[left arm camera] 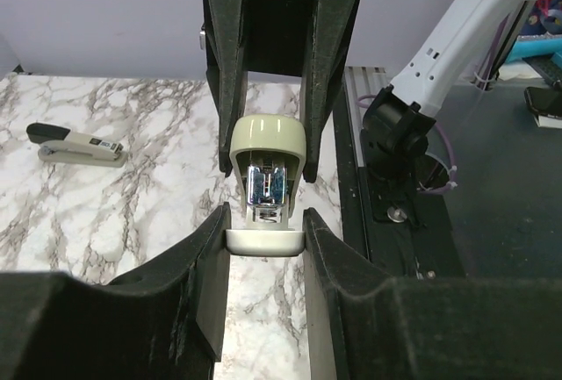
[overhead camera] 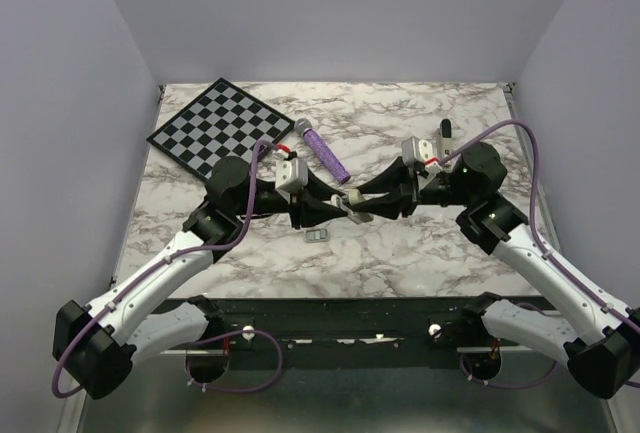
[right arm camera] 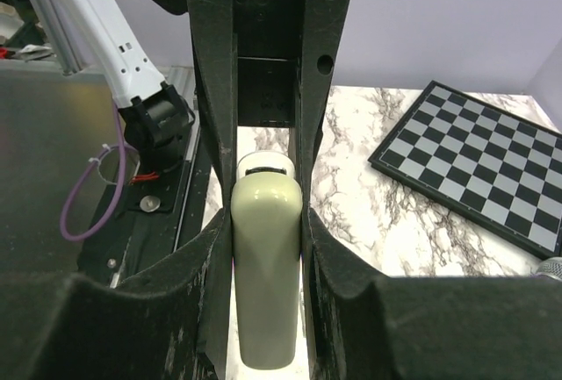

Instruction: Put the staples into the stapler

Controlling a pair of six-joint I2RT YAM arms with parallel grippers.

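Checkerboard [overhead camera: 222, 125] far left; purple microphone [overhead camera: 325, 153] nearby.

Both the left arm [overhead camera: 165, 278] and the right arm [overhead camera: 545, 268] wear smooth white shells between bulky black joints. A purple cable [overhead camera: 250, 193] trails along each, with a short red wire [overhead camera: 283, 148] just behind the hand. The left hand [left arm camera: 266, 222] and right hand [right arm camera: 268, 222] have flat, matte black fingers.

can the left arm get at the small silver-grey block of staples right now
Probably not yet. The left gripper seems clamped on the cream plastic stapler that the right gripper also holds. The small silver-grey block of staples lies uncovered on the marble table close by, so after letting go, likely yes.
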